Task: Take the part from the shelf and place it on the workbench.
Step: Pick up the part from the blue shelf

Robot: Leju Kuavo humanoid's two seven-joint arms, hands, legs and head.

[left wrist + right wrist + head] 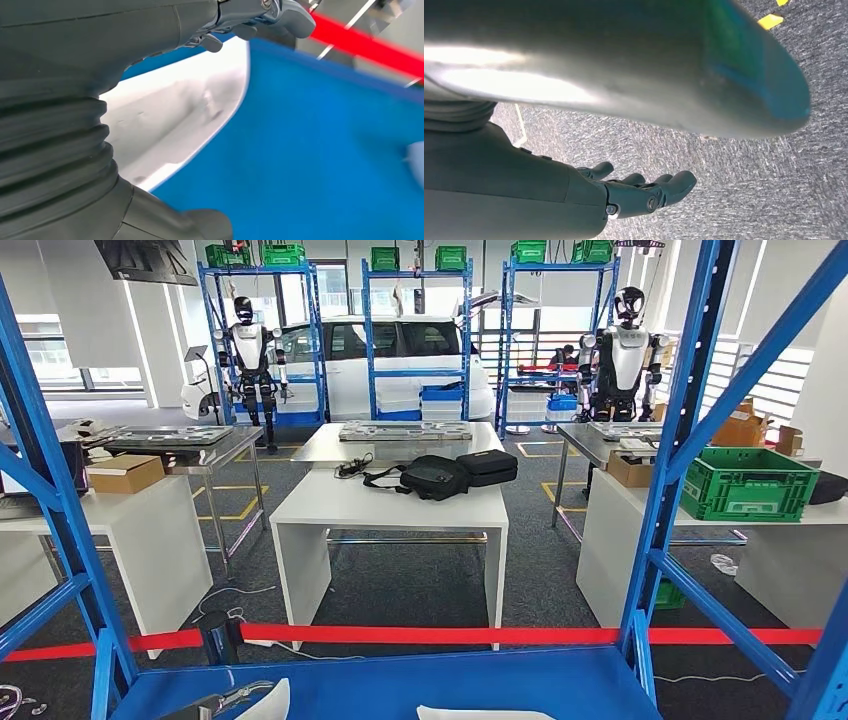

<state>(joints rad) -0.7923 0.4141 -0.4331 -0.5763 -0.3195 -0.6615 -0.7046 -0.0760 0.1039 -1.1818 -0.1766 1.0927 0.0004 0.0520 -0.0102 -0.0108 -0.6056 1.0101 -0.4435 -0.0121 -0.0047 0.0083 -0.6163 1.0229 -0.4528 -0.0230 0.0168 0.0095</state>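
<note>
I judge we are at the very start: the white part [185, 115] lies on the blue shelf [325, 150], nothing has reached the bench [390, 502]. My left hand [240, 20] reaches over the part, but I cannot tell whether its fingers [295, 17] grip it. My right hand [634, 192] hangs above the carpet, fingers [674, 185] loosely apart, holding nothing.
</note>
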